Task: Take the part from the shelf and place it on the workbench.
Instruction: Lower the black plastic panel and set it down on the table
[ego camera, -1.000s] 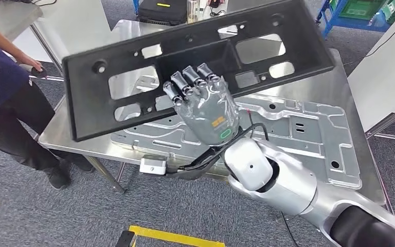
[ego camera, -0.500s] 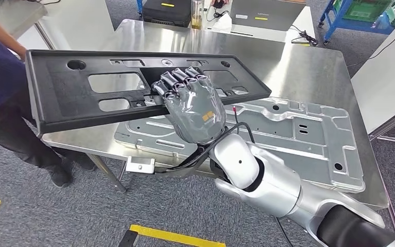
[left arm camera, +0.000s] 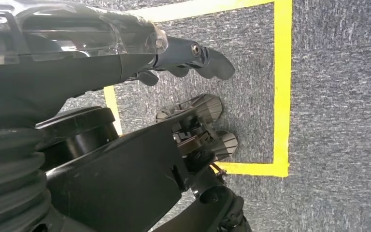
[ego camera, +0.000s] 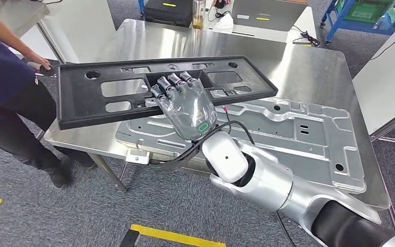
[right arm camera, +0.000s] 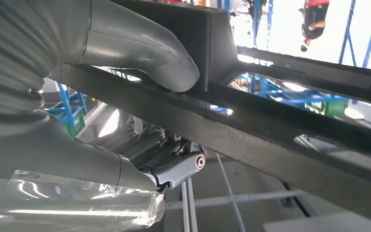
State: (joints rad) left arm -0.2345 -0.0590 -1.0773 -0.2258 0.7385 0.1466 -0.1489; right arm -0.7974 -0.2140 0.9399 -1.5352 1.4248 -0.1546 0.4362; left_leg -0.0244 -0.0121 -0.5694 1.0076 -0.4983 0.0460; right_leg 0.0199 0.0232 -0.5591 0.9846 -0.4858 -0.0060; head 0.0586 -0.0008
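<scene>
Right hand point(ego camera: 185, 105) grips the part point(ego camera: 108, 95) above the surface point(ego camera: 298, 67); lower it level, then release. Left hand point(left arm camera: 140, 43) hangs empty.

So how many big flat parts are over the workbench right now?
2: the black panel held by the right hand, and the silver plate lying on the workbench beneath.

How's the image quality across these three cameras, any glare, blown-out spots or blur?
Head view: sharp, with soft reflections on the steel workbench and no strong glare. Right wrist view: the background behind the black part is blown out white, and the right hand up close looks soft. Left wrist view: evenly lit, floor sharp, the left hand slightly blurred.
</scene>
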